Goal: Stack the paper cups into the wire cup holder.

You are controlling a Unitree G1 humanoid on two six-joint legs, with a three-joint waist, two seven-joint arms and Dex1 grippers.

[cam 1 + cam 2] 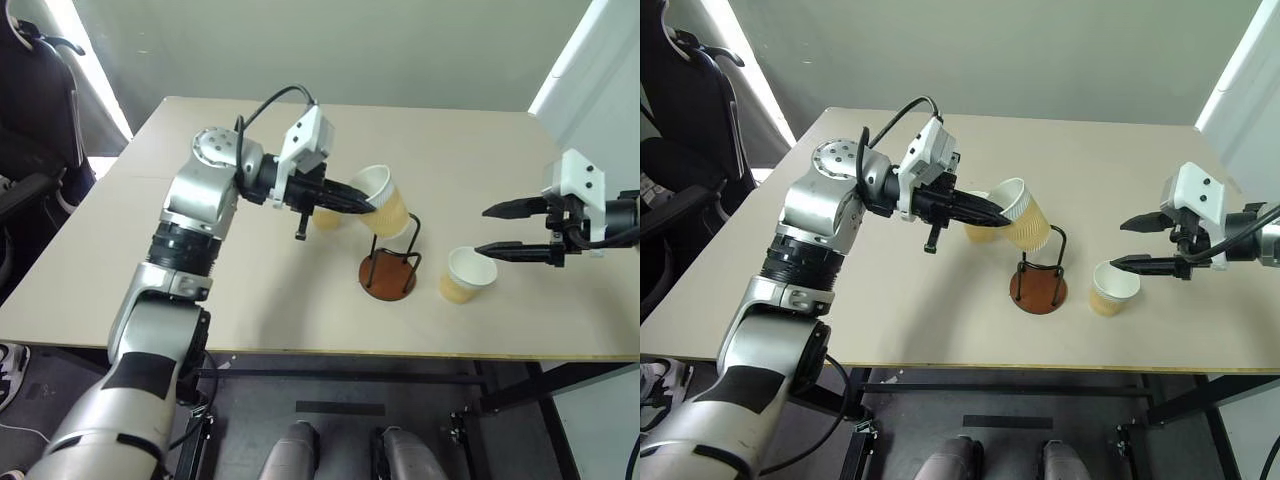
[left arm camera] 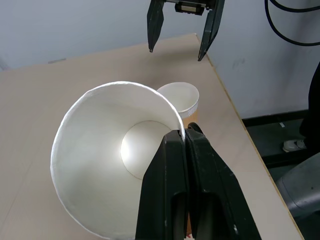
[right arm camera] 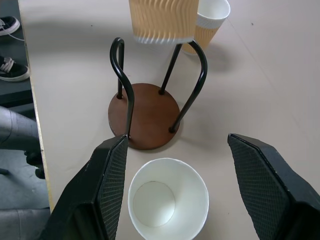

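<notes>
Paper cup point(image 1: 385, 203), ribbed tan outside and white within, held tilted in the air just above the wire cup holder point(image 1: 390, 262), which stands on the tabletop point(image 1: 250, 290) nearer the front edge than the back, about midway between the side edges. The left gripper point(image 1: 366, 204) is clamped on the cup's rolled rim, one finger inside the wall and one outside; the left wrist view shows the two black fingers pressed together over the rim. The cup's base points down and toward the holder, with the black wire loops rising from the reddish-brown disc directly beneath it.

A second paper cup point(image 1: 467, 275) stands upright on the tabletop just beside the holder, toward the right edge. The right gripper point(image 1: 494, 230) hangs near it with its fingers spread wide and nothing between them; the right wrist view places this cup's mouth below the gap. A third paper cup point(image 1: 981, 229) stands behind the held one, toward the back edge, mostly hidden by the left gripper.

For a clean placement, the held cup probably needs to be righted so its axis runs vertical, then centred over the disc so the base passes inside all the wire loops and not onto a loop's top. Lowering until the base nears the disc before release should prevent it from tipping. A rim pinch gives little control of tilt, so a slow descent seems wise.
</notes>
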